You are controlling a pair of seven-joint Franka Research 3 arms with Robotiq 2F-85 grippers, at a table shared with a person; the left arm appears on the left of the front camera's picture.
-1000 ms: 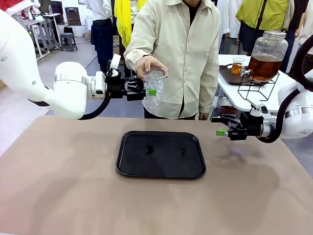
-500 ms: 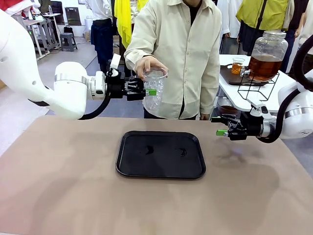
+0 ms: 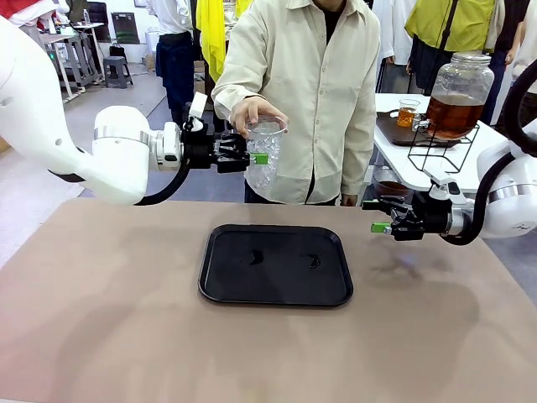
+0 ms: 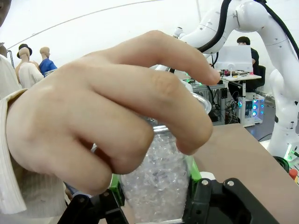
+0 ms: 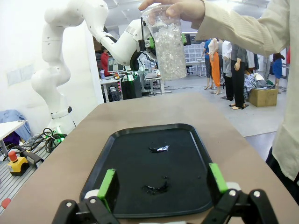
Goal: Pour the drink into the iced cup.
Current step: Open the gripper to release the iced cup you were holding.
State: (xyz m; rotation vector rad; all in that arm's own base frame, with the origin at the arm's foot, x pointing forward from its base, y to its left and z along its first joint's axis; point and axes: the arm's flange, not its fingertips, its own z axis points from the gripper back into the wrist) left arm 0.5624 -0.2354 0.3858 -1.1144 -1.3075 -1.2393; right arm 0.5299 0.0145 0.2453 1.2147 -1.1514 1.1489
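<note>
A clear plastic iced cup (image 3: pixel 265 159) full of crushed ice hangs in the air above the far edge of the table. My left gripper (image 3: pixel 260 158) is shut on its side, green pads (image 4: pixel 194 173) pressing the cup (image 4: pixel 156 182). A person's hand (image 3: pixel 256 111) holds the cup's rim from above, and its fingers (image 4: pixel 117 121) cover the top of the cup. The drink, an amber liquid, sits in a big glass jar (image 3: pixel 456 94) on a side table at the back right. My right gripper (image 3: pixel 379 227) stands open to the right of the tray, with nothing in it (image 5: pixel 163 184).
A black tray (image 3: pixel 277 284) lies mid-table with small wet spots on it (image 5: pixel 156 149). A small cup of amber liquid (image 3: pixel 409 112) stands next to the jar, which rests on a wire stand (image 3: pixel 445 149). The person stands at the far side.
</note>
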